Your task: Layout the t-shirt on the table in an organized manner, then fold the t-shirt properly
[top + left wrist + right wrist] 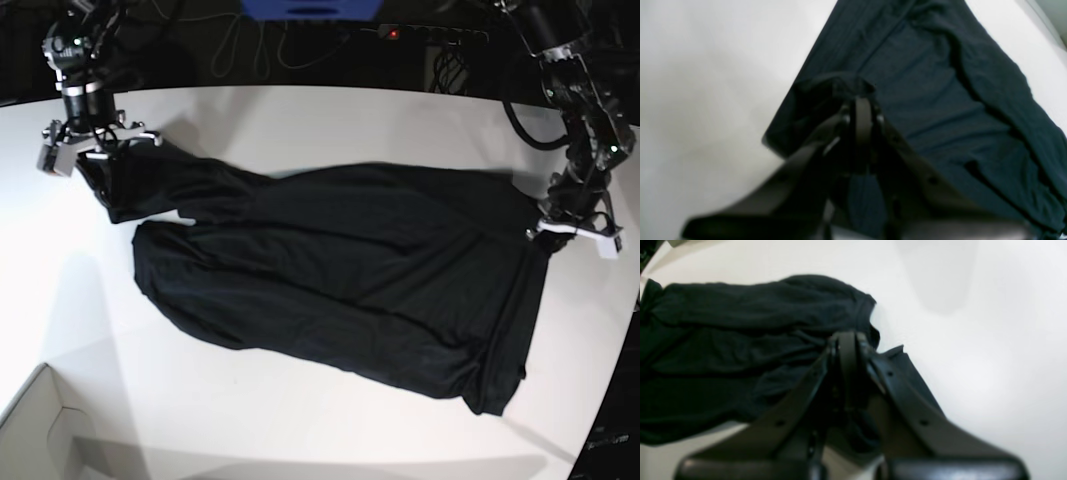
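Observation:
The black t-shirt (340, 270) lies spread across the white table (300, 120), wrinkled, with folds along its near right side. In the base view my left gripper (548, 228) is at the garment's right edge. The left wrist view shows the left gripper (858, 100) shut, with a bunch of the t-shirt (933, 100) pinched at its tips. My right gripper (100, 160) is at the far left end of the cloth. The right wrist view shows the right gripper (846, 336) shut on a hemmed edge of the t-shirt (740, 340), which is slightly lifted.
A white box corner (40, 430) sits at the near left. Dark cables and a blue object (310, 8) lie beyond the table's far edge. The table's curved edge runs down the right side, close to my left arm.

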`<state>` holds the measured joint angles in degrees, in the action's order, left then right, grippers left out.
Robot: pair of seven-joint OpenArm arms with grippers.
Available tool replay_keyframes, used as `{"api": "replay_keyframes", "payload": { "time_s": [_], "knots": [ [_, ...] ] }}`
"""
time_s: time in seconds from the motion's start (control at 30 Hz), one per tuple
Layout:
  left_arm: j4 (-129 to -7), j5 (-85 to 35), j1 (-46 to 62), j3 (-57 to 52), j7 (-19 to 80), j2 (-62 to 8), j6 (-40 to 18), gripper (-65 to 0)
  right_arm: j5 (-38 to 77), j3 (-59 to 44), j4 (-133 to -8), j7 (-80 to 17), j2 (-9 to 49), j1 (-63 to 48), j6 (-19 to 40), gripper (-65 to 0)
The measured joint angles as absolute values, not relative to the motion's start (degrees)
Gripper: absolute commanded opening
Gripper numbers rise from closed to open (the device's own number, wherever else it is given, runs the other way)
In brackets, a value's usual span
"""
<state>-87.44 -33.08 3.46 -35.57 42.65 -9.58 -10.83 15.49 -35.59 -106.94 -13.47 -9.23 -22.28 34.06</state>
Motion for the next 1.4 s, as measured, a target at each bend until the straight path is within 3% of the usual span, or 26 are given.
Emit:
{"api": "replay_keyframes", "payload": {
  "time_s": [0.2, 0.4, 0.5, 0.8, 1.23, 1.4],
  "knots": [
    [-86.2, -33.3, 1.8, -35.6, 41.8, -9.7, -10.8, -63.2, 15.5, -35.6, -106.9, -13.7, -9.2, -22.3, 34.1, -65.0],
    [-81.3, -33.3, -1.2, -35.6, 42.6, -9.6, -10.5, -41.5, 15.5, -35.6, -106.9, -13.7, -9.2, -22.3, 34.1, -65.0],
    [-81.3, -33.7, -0.5, -35.5, 42.7, -9.7, -10.7, -36.0, 15.5, -35.6, -106.9, -13.6, -9.2, -22.3, 34.1, -65.0],
    [-88.1, -33.2, 4.2, -39.9, 42.2, -9.1, -11.0, -38.4, 15.5, -35.6, -106.9, -13.5, -9.2, -21.0, 34.0, -65.0],
    [-75.7, -33.3, 1.2, -40.8, 42.0, -9.2, -10.9, -38.5, 15.5, -35.6, -106.9, -13.7, -9.2, -20.1, 34.1, -65.0],
    [-74.8, -33.1, 1.2, -40.9, 42.1, -9.2, -10.8, -48.9, 15.5, -35.6, -106.9, -13.7, -9.2, -20.0, 34.1, -65.0]
  ]
}}
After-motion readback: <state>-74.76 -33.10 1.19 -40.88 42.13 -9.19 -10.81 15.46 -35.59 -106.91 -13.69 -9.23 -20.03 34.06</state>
